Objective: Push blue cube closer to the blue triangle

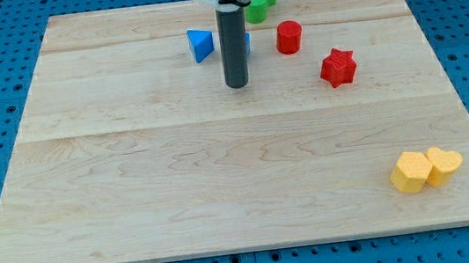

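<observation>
Blue plastic triangle block sits on the pale wooden board near the view's top, just left of the dark rod. My tip rests on the wood slightly below and to the right of that triangle. A sliver of the blue cube shows at the rod's right edge, mostly hidden behind it. There is no claw on this arm, only the rod, so nothing is grasped. Further right stand a red cylinder and a red star-shaped block; a green block peeks out above.
</observation>
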### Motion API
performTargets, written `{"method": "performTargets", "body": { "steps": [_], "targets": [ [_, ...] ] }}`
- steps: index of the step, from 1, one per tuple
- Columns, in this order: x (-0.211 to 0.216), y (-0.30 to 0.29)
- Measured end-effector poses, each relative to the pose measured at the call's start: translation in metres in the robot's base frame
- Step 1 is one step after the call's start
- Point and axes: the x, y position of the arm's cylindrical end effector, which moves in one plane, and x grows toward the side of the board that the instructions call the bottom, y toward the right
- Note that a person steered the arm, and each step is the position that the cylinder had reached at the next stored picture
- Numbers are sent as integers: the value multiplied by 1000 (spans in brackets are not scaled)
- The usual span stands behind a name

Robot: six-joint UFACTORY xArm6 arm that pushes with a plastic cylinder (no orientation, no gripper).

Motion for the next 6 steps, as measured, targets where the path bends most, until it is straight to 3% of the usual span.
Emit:
{"method": "performTargets", "body": {
  "steps": [2, 3, 6],
  "targets": [
    [-13, 37],
    [-41, 40],
    [-73, 15]
  ]
}}
